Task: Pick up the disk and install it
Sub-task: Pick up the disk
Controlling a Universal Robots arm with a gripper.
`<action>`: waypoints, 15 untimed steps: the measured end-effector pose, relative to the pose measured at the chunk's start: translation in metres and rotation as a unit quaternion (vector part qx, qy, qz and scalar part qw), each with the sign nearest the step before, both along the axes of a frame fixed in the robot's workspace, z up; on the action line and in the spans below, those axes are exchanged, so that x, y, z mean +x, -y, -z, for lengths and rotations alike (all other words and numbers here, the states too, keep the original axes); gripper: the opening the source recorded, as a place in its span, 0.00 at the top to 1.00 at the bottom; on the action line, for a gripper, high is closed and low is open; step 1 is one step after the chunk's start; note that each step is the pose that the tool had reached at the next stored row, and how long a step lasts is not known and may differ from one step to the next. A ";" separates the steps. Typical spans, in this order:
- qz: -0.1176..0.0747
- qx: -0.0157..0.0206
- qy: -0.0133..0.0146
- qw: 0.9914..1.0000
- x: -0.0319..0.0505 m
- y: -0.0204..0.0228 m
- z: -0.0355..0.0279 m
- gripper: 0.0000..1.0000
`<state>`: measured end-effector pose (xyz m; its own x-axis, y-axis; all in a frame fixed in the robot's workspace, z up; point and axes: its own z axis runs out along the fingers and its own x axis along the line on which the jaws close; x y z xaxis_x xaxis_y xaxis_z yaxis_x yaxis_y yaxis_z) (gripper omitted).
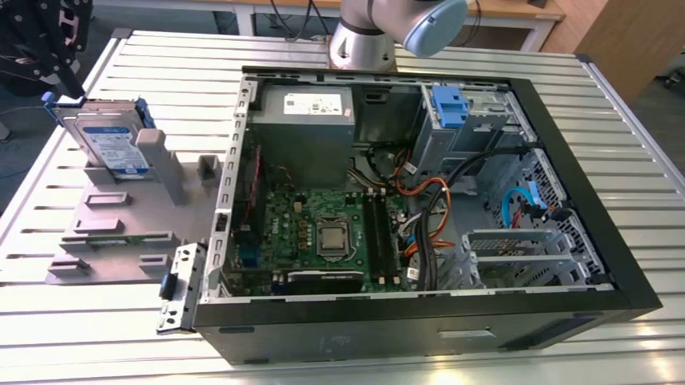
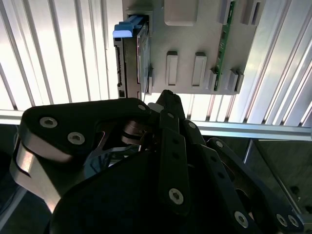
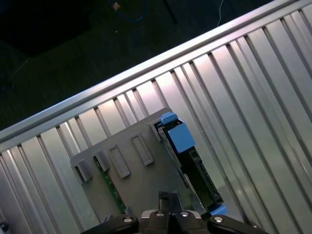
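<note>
With the pick-up not yet made, the empty, closed-fingered gripper (image 3: 169,200) hovers near the disk (image 3: 187,156) upright in its grey holder (image 3: 139,178), and likely needs opening to straddle it.

You have a slatted metal table (image 1: 172,72) carrying an open computer case (image 1: 407,325) and, beside it toward the exterior view's left edge, a grey holder plate (image 1: 118,224).

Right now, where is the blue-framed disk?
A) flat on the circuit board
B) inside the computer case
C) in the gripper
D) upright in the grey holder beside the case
D: the disk stands upright in the grey holder, outside the computer case.
</note>
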<state>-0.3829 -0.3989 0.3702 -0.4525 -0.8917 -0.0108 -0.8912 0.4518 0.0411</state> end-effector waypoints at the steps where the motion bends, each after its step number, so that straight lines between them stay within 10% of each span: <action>1: 0.000 0.000 0.000 1.000 0.0000 0.0000 0.0000 0.89; 15: -0.007 0.000 0.000 1.000 0.0000 0.0000 0.0000 0.89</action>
